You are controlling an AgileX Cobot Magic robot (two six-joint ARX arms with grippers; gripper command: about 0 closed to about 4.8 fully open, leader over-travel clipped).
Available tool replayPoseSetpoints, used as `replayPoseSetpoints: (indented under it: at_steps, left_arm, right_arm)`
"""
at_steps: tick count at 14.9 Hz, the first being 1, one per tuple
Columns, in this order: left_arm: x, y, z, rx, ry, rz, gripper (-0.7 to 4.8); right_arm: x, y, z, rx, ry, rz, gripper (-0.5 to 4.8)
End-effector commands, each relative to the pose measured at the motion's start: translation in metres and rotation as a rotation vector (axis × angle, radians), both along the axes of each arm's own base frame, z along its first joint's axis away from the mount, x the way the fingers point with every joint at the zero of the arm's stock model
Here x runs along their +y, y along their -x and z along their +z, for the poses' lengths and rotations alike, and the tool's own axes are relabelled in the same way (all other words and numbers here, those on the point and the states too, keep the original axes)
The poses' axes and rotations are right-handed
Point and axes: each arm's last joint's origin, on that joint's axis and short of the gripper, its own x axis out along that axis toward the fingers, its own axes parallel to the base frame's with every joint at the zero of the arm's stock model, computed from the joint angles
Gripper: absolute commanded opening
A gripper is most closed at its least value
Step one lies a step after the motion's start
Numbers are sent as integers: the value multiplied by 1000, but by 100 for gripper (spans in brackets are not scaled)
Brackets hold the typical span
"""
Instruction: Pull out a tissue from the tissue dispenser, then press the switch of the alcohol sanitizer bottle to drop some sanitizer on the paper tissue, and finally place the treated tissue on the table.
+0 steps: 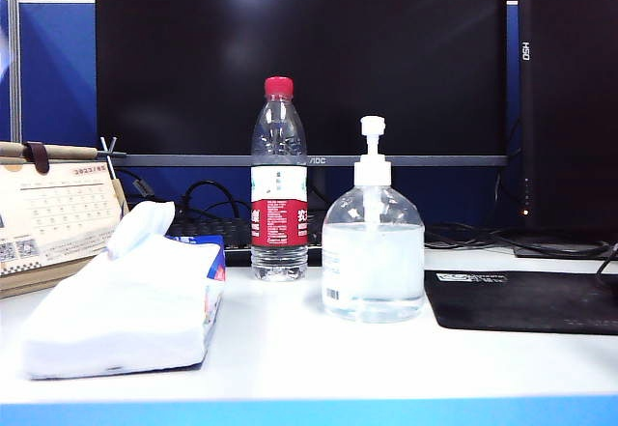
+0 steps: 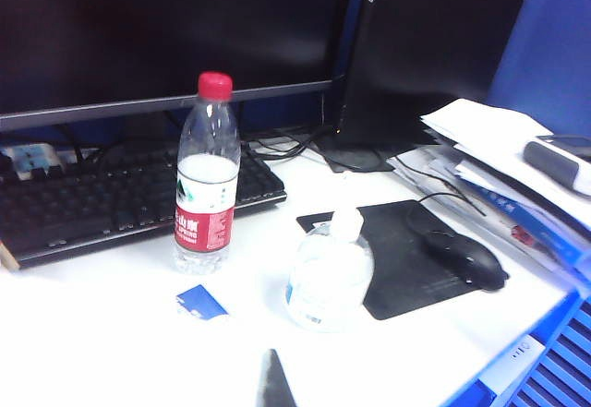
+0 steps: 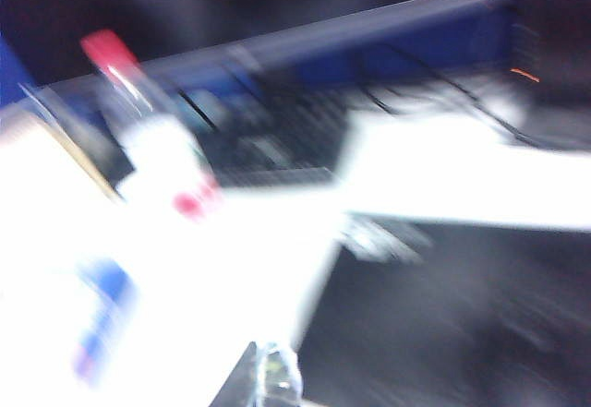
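I find the tissue dispenser (image 1: 121,305) lying at the table's (image 1: 319,363) left front with a tissue (image 1: 141,227) poking up ready for pulling, and the alcohol sanitizer bottle (image 1: 373,260) upright just right of centre, its switch (image 1: 372,144) unobstructed. Neither of my arms appears over the table; the left gripper (image 2: 274,384) and right gripper (image 3: 263,379) show only as slivers in their wrist views (the right badly blurred), both pressed together and empty.

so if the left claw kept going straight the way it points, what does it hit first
Probably a monitor, as the shut left claw points nearly level, above the alcohol sanitizer bottle. Depth is uncertain.
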Motion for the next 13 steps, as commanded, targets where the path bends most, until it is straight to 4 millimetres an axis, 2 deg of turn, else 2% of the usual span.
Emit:
replayPoseSetpoints:
  at_steps: [1, 3, 4, 7, 8, 10, 13]
  left_arm:
    - [-13, -15, -19, 8, 116, -3, -5]
    - [-23, -28, -53, 63, 93, -1, -5]
    - [-25, -31, -63, 91, 96, 0, -5]
    - [-32, -39, -95, 150, 100, 4, -5]
    - [-33, -41, -104, 166, 88, 6, -5]
    - [-34, -42, -120, 238, 60, 20, -5]
    - [-34, -42, -120, 236, 64, 12, -4]
  right_arm:
    - [8, -14, -12, -61, -148, 13, -5]
    - [14, -26, -43, 2, -180, 25, -5]
    - [16, -28, -51, 18, -180, 39, -5]
    - [22, -38, -93, 93, -146, 57, -5]
    - [22, -38, -101, 133, -113, 52, -5]
    - [22, -38, -100, 130, -110, 58, -5]
    - [24, -38, -100, 141, -135, 104, -5]
